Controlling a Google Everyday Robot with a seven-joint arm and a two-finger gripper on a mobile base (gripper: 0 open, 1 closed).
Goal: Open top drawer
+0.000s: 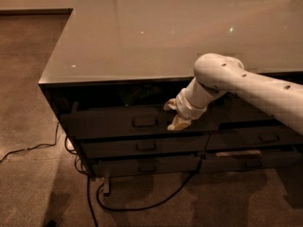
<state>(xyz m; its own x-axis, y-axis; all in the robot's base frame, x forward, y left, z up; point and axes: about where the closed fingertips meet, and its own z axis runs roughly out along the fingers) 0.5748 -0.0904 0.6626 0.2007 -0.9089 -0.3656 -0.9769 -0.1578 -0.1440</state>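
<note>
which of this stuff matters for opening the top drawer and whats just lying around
For the job:
- top drawer
- handle at its centre
- gripper, at the drawer front just right of the handle

Just there:
- lower drawers
- right-hand drawers
- cables
- countertop

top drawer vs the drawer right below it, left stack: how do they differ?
The top drawer has a taller front; the drawer below is shallower. The gripper sits at the top drawer's front, just beside its handle; nothing is at the drawer below. The top drawer is pulled out slightly; the one below is shut. Both have dark fronts with a small loop handle at centre.
</note>
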